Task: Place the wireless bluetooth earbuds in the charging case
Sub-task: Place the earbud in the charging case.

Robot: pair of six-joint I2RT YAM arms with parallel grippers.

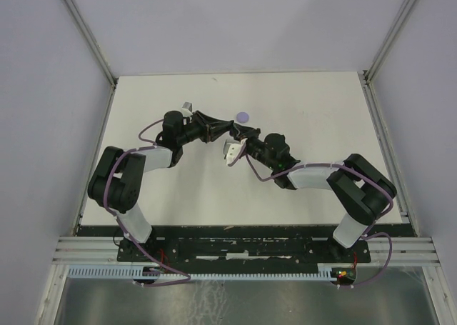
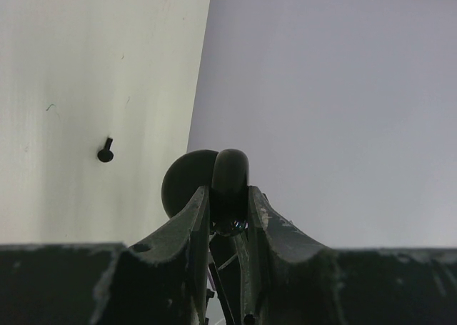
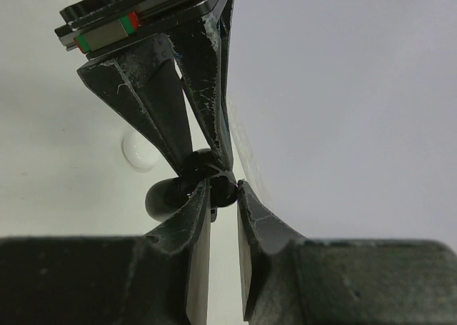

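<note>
The left gripper [image 2: 228, 194] is clamped tight on a black charging case [image 2: 230, 169]. The right gripper [image 3: 221, 191] is nearly closed, its tips against that case; whatever sits between them is unclear. One black earbud [image 2: 106, 151] lies well apart, left of the left jaws.

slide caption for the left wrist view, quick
Left pincer clamped on a black round case, with one black earbud lying loose on the white table beyond it.

Left gripper [image 1: 223, 127] and right gripper [image 1: 240, 132] are meeting mid-frame, charging case [image 2: 184, 182] sitting between them; puck [image 1: 243, 116] lying just above on table [image 1: 300, 111]; earbud [image 2: 106, 151] lying mid-left in left wrist view.
</note>
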